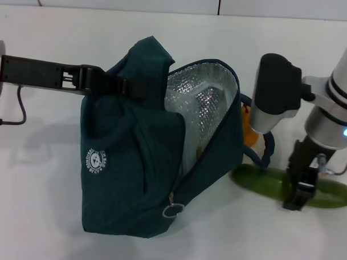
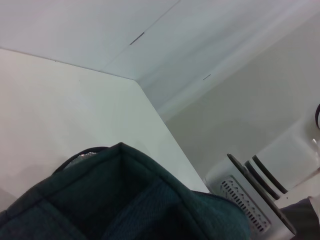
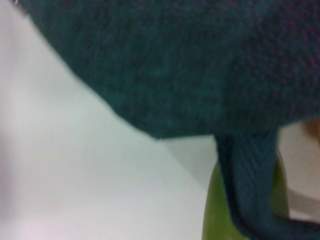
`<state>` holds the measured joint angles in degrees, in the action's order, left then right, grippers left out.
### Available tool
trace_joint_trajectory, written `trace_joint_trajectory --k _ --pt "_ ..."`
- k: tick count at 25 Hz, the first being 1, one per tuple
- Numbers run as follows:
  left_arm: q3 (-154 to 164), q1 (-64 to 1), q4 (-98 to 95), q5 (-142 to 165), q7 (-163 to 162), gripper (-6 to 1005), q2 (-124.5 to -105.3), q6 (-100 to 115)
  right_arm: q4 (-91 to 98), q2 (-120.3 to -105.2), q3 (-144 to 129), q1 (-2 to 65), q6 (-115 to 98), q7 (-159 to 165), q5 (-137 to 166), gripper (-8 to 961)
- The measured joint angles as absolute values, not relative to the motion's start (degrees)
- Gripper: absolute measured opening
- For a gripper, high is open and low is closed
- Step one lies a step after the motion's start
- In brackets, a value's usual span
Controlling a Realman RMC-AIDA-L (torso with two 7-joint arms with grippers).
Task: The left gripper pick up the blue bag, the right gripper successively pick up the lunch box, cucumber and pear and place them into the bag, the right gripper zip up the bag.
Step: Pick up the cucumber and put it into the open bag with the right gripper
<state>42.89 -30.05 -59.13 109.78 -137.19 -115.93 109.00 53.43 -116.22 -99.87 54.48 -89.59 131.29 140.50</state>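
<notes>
L gripper [image 1: 109,82] pinches the blue bag [image 1: 132,174] by its top edge, bag open w/ foil lining showing; round white logo (text unreadable). R gripper [image 1: 299,191] sits down on the cucumber [image 1: 257,177], fingers astride it; pear [image 1: 250,132] just behind, by the bag.

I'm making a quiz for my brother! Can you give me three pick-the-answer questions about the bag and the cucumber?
1. Where is the cucumber, compared with the blue bag?
A) inside it
B) beside it, on the table
C) on top of it

2. What colour is the bag's lining?
A) red
B) yellow
C) silver

3. The bag's zip is:
A) open
B) shut
C) torn off

Answers: B, the cucumber lies on the table next to the bag. C, shiny foil shows inside. A, the bag's mouth gapes wide.
</notes>
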Motion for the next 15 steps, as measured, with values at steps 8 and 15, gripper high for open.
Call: trace_joint_trajectory --k 8,15 --pt "42.9 -29.6 -59.1 109.8 -137.2 50 -115.97 109.2 56.8 -115.81 -94.8 53.6 -95.8 133.1 146.8 640" --pt "42.9 -29.5 -59.1 109.8 -137.2 50 -115.83 109.3 63.2 -115.48 -82.0 51.2 -100.8 133.1 154.5 645"
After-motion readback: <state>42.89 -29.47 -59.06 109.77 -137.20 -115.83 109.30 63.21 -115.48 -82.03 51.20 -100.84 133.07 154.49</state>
